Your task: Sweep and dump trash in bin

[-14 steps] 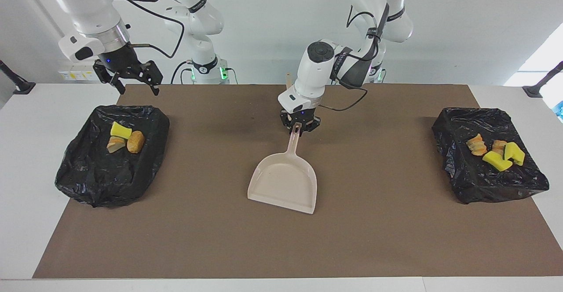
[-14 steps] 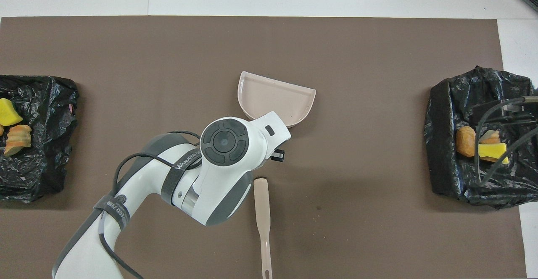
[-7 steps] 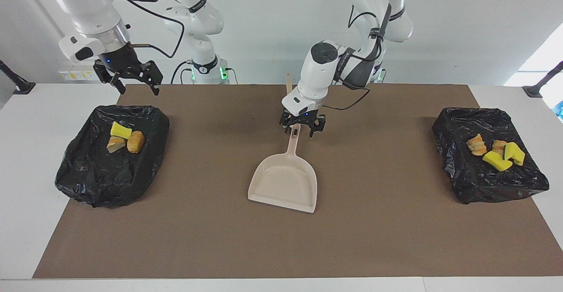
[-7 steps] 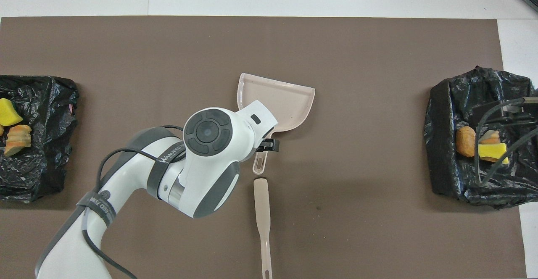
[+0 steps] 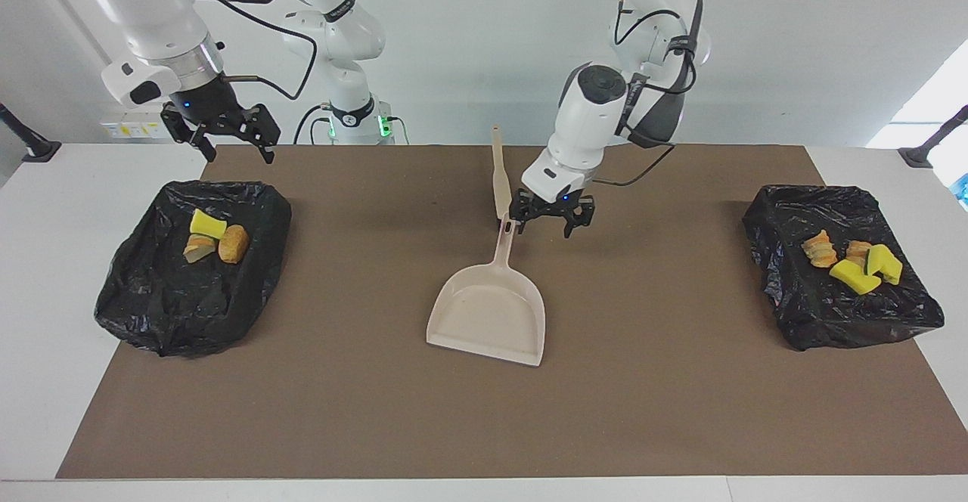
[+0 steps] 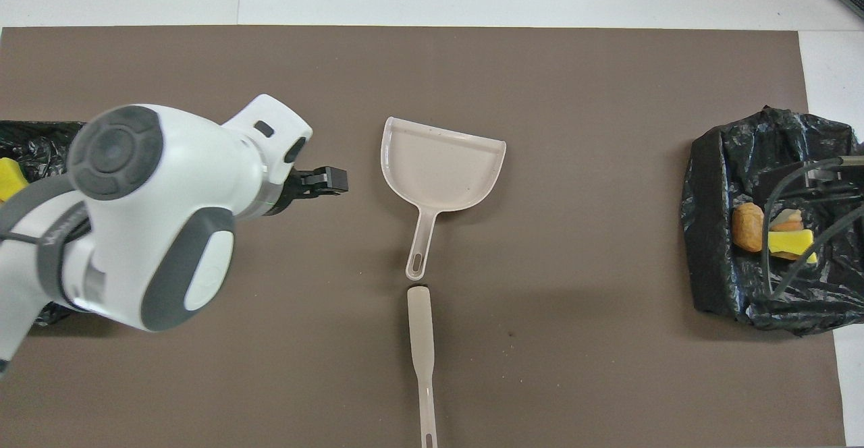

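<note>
Now the left gripper [image 5: 550, 217] hangs high in the air, well to the side of the handle of the beige dustpan [image 5: 490, 309], toward the left arm's end of the table; fingers spread wide, holding nothing, not touching the handle. Dustpan lies flat on the brown mat [image 5: 378, 411] at mid-table, mouth pointing away from the robots, pan clean. A slim beige brush handle [image 6: 422, 340] lies in line with the dustpan's handle, nearer to the robots, tips almost meeting but apart.

Right gripper [image 5: 221, 133] waits, raised over the black-lined bin [image 5: 189, 268] at the right arm's end of the table; fingers wide, nothing held.

Trash sits in two bins, none on the mat. In the bin at the right arm's end [image 6: 763, 218]: one yellow sponge bit, one golden-brown lump, one pale chunk, clustered together [image 5: 213, 239]. In the second black-lined bin [image 5: 839, 290] at the left arm's end: two yellow sponge bits and two golden-brown lumps, close together [image 5: 854, 260]. In the overhead view the left arm covers most of that bin.
</note>
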`<state>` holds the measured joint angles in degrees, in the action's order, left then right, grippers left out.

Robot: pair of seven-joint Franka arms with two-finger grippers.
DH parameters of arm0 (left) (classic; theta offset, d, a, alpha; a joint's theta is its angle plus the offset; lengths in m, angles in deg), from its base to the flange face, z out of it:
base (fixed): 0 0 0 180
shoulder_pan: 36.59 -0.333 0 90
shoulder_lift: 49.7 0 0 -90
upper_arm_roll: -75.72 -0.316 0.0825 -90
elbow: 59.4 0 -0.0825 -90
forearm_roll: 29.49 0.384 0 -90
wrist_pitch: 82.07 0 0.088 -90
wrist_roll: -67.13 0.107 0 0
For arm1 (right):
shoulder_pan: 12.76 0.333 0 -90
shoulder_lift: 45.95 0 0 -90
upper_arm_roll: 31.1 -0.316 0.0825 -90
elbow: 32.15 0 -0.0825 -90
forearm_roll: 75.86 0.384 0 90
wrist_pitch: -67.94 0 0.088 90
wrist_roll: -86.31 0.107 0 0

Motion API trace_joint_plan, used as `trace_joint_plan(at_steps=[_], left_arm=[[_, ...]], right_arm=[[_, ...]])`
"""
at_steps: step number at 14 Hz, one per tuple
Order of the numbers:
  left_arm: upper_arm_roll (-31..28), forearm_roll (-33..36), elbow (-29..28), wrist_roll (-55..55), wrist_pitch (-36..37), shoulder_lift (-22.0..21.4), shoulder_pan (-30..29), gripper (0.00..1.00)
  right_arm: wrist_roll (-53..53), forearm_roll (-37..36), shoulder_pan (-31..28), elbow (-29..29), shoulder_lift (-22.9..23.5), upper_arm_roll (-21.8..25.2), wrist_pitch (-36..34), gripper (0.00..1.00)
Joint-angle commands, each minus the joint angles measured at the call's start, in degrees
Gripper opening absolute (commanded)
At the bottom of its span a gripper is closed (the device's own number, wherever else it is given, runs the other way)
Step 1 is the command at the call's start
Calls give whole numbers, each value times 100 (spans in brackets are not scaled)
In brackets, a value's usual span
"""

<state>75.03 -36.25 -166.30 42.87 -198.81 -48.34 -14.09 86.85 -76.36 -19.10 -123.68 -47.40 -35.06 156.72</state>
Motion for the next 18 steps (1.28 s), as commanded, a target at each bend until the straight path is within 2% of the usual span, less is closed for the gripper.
trace_joint_plan(at_steps=[1, 9, 12, 15, 17, 18], left_arm=[[52, -36, -33, 315, 475, -346, -535, 100], [52, -27, -33, 2072, 1416, -733, -1826, 100], [52, -19, 28, 2320, 1496, -830, -2047, 100], [17, 60, 510, 2311, 1671, -786, -2109, 100], [52, 795, 1132, 2320, 2293, -690, -2031, 100], [61, 886, 1353, 2312, 2479, -663, -2022, 100]], right_arm=[[61, 15, -79, -102, -110, -52, -62, 100], [70, 7, -87, -102, -110, -52, -80, 100], [70, -2, -87, -111, -110, -52, -97, 100], [70, -2, -87, -111, -110, -52, -177, 100], [70, -2, -79, -102, -110, -52, -177, 100], [70, -2, -79, -111, -110, -52, -185, 100]])
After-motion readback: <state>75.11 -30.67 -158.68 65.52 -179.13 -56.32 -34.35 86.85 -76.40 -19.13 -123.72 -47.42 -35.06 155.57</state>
